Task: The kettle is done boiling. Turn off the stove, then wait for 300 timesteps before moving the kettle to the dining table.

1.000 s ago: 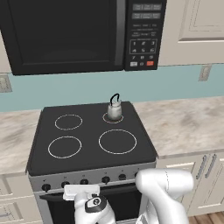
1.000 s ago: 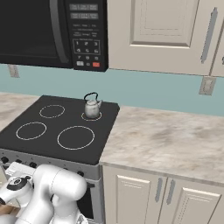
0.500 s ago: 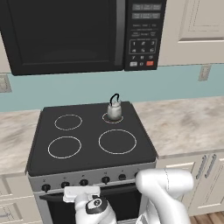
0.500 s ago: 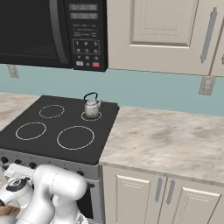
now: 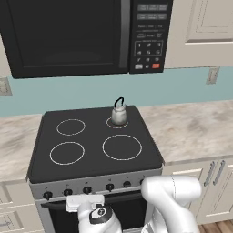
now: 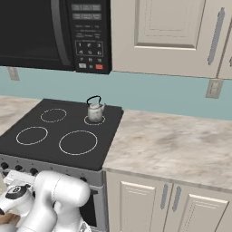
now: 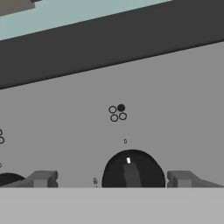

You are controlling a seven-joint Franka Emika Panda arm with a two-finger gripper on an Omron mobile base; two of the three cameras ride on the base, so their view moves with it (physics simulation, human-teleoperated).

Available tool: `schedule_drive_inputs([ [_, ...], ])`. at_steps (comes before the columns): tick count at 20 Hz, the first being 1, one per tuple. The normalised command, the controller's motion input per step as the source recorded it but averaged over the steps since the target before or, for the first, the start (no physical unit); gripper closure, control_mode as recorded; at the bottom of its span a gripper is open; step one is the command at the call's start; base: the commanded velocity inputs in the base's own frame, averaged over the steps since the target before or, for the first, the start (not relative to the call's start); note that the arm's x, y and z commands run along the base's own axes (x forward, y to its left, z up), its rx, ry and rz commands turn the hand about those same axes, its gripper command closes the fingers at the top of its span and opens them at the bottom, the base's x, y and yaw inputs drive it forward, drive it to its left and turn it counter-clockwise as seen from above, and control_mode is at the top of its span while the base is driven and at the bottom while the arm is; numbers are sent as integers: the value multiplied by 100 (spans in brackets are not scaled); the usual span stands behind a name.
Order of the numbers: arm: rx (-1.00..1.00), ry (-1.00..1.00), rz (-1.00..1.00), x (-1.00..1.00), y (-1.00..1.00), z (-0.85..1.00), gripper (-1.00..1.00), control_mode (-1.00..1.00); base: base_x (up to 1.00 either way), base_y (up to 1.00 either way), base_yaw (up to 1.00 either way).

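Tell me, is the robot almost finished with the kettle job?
Not nearly. Only turning off the stove looks finished: the kettle sits on the stove's back right burner. Right now the open tool is at the stove's front panel, one black knob between its fingers, untouched. Left: waiting, then carrying the kettle to the dining table.

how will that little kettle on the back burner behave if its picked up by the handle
The kettle looks metal, so probably rigid. Its thin arched handle suggests it may swing or tilt when lifted. Its squat base likely resists tipping on the stove.
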Motion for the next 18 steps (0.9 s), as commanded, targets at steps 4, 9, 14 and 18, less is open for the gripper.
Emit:
schedule_drive_inputs([
  [4,0,0,0,-21,2,-3,-100,-100,0,0,0],
  [9,0,0,-1,-30,0,-11,-100,-100,0,0,0],
  [14,0,0,-2,-39,0,-3,-100,-100,0,0,0],
  [18,0,0,-1,-36,1,3,-100,-100,0,0,0],
])
